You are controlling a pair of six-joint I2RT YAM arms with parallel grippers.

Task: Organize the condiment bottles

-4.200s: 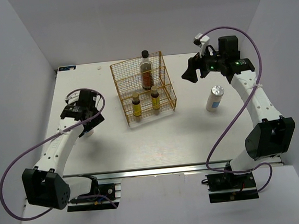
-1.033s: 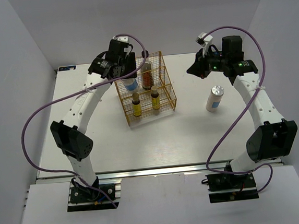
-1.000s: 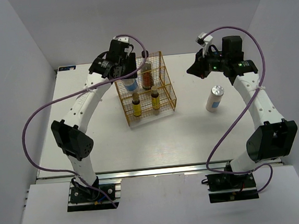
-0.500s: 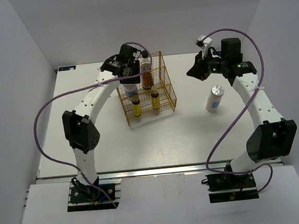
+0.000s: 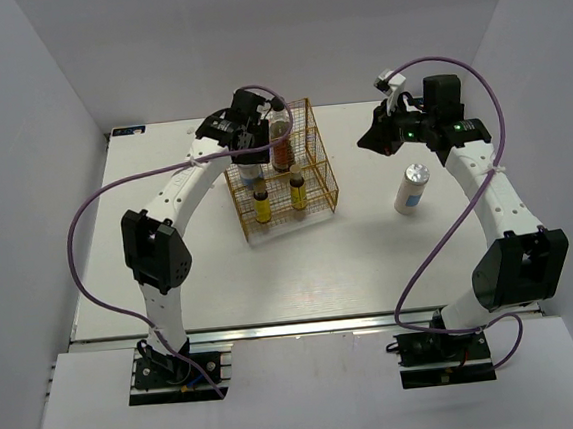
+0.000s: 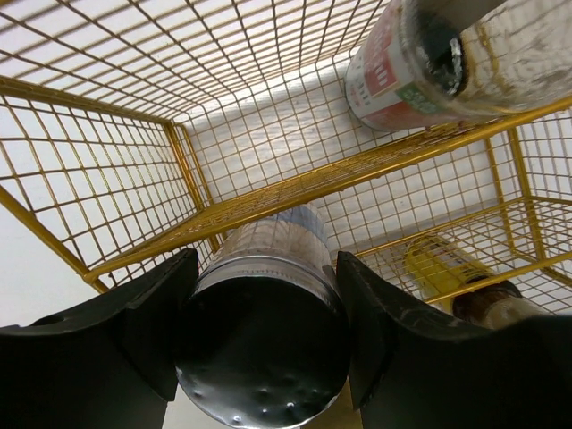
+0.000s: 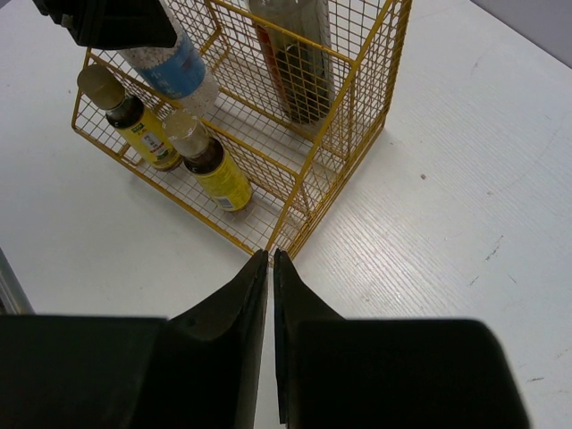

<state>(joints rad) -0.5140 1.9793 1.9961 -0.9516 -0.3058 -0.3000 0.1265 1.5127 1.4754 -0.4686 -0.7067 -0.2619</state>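
Left end effector (image 6: 264, 268) grips the white, grey-lidded round bottle (image 6: 261, 366) inside the gold wire rack (image 6: 295, 183) — probably to stand it there. Right end effector (image 7: 271, 268) — nearly closed, empty.

The top view is bright and even. Soft light falls from above on the white table (image 5: 371, 257) and walls. Shadows are pale, with blurred edges, at the foot of the gold wire rack (image 5: 318, 177).

In the left wrist view the white bottle (image 6: 268, 237) has its grey lid (image 6: 264, 375) very near the lens, dark and slightly soft, with small specks of glare. The fingers (image 6: 98, 340) of the left gripper (image 6: 264, 268) are almost black, and the rack wires bend toward the edges.

In the right wrist view the fingers (image 7: 214, 331) of the right gripper (image 7: 270, 255) are dark and out of focus, while the caps of 2 amber bottles (image 7: 219, 174) shine pale.
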